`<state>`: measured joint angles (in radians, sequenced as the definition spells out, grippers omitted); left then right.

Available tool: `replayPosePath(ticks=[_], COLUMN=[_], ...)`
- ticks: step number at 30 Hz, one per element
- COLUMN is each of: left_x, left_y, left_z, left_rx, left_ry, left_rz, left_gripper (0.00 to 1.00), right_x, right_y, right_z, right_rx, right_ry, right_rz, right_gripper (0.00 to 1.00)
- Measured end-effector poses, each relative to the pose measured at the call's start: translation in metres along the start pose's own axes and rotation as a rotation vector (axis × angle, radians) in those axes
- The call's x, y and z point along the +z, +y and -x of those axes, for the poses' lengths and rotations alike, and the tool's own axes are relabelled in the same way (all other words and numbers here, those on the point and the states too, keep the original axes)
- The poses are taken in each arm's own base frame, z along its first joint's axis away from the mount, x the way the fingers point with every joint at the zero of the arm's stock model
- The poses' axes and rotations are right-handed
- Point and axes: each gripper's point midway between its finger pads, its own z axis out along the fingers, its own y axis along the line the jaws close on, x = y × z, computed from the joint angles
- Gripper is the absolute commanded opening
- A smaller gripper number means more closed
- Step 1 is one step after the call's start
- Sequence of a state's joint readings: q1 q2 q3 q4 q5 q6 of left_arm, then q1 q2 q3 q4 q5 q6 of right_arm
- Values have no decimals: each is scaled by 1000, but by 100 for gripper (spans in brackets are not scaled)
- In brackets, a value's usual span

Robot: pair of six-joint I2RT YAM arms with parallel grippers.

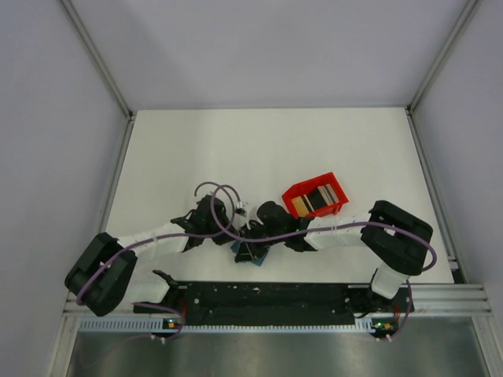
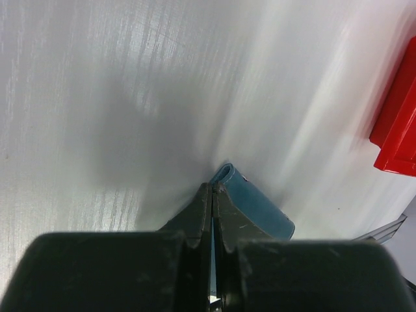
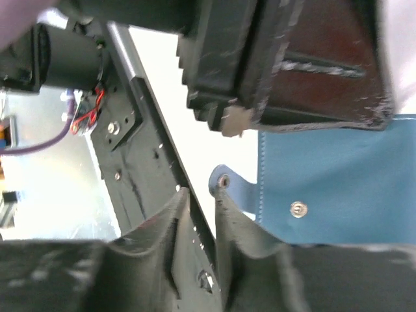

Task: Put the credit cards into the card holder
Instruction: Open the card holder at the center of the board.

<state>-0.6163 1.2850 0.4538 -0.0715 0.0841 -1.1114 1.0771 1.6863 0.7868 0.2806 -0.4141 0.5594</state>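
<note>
The teal-blue card holder [image 1: 257, 255] lies near the front rail, under both grippers. My left gripper [image 2: 212, 186] is shut on one thin flap of the holder [image 2: 260, 205]; in the top view this gripper [image 1: 240, 236] comes in from the left. My right gripper [image 3: 200, 193] is slightly open with nothing between its jaws; one fingertip [image 3: 224, 198] touches the holder's snap tab [image 3: 223, 180]. The holder's blue outer face [image 3: 338, 175] fills the right of that view. The credit cards [image 1: 317, 199], black and tan, stand in the red bin [image 1: 292, 192].
The red bin [image 2: 398, 123] sits to the right of the holder, behind the right arm [image 1: 346, 233]. The black front rail [image 1: 267, 294] runs just below the holder and also shows in the right wrist view [image 3: 140, 156]. White enclosure walls stand on both sides.
</note>
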Motion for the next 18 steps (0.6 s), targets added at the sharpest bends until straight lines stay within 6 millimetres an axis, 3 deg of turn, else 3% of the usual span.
replayPosePath(ticks=[11,18], left_x=[0,-2], left_y=[1,1], left_z=[-1,-1], left_rx=[0,3], left_ry=[2,1], left_rz=[1,-1], left_gripper=[0,2], right_x=[-15,-27], right_y=[29,16], right_z=[-39,-47], right_rx=[6,57], right_ry=[180,166], right_rz=[195,135], right_gripper=[34,37])
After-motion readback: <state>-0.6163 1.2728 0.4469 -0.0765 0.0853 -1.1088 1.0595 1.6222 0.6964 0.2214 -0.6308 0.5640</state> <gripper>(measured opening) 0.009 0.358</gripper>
